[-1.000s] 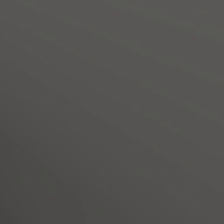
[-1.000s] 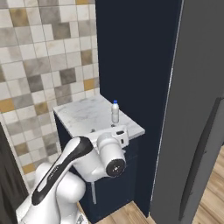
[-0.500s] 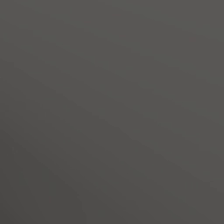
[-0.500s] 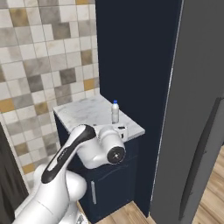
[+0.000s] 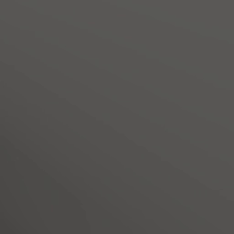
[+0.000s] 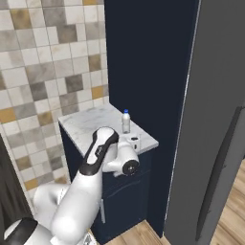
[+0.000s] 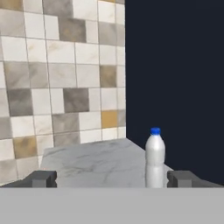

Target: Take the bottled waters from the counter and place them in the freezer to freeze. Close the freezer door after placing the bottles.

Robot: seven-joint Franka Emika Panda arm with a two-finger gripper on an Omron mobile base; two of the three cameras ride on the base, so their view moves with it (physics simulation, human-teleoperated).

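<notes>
Two-finger dark gripper (image 7: 111, 178) at the bottom of the hand view, jaws spread wide, holding nothing and touching nothing. Just beyond, lower right of centre, a plain whitish plastic water bottle with a blue cap (image 7: 155, 157) stands upright on the white grey-veined marble counter (image 7: 96, 162), nearer the right fingertip. Behind: beige-and-grey tiled wall (image 7: 61, 70) at left, tall navy blue cabinet panel (image 7: 175, 65) at right. In the right base view, the dark grey freezer door (image 6: 215, 124) fills the right side.
</notes>
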